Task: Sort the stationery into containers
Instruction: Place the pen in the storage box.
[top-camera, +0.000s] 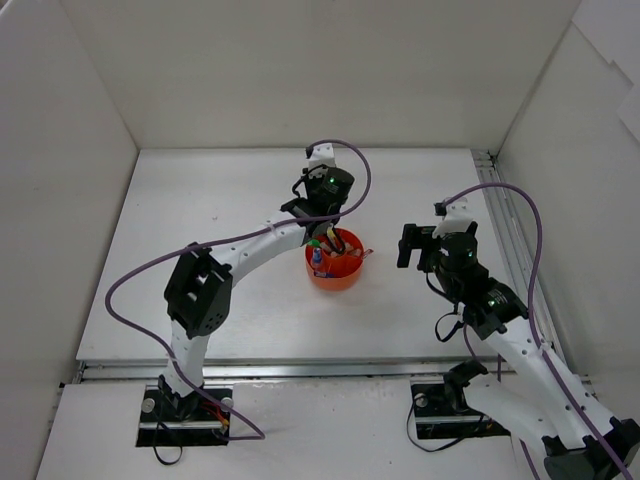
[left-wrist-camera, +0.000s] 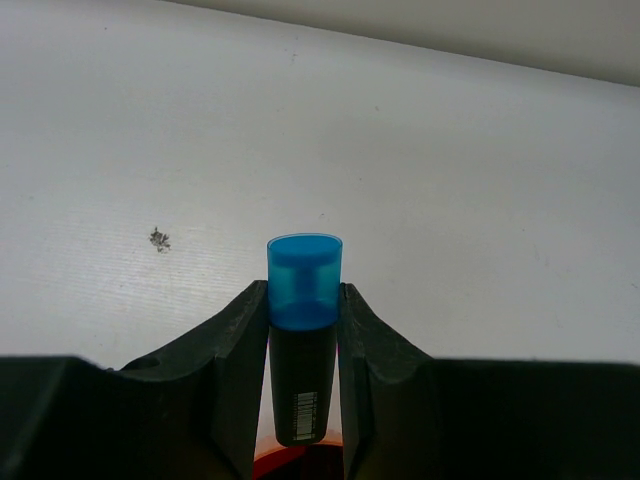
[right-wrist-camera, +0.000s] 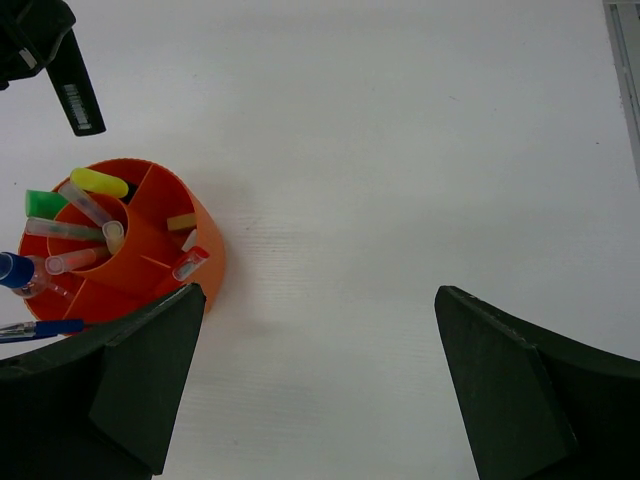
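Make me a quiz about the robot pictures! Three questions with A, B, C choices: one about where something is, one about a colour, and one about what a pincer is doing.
1. Where is the orange tub?
A. On the table, close by the left pincer
B. Hanging in the air
C. At the far left corner

2. What colour is the cap on the highlighter in the left pincer?
A. Red
B. Blue
C. Yellow

3. What is the right pincer doing?
A. Squeezing a pen
B. Gripping the tub
C. Standing open with nothing in it

Answers:
1 A, since the top view shows the tub resting on the table just in front of the left pincer.
2 B, since the left wrist view shows a blue cap poking out between the fingers.
3 C, since the right wrist view shows its fingers wide apart over bare table.
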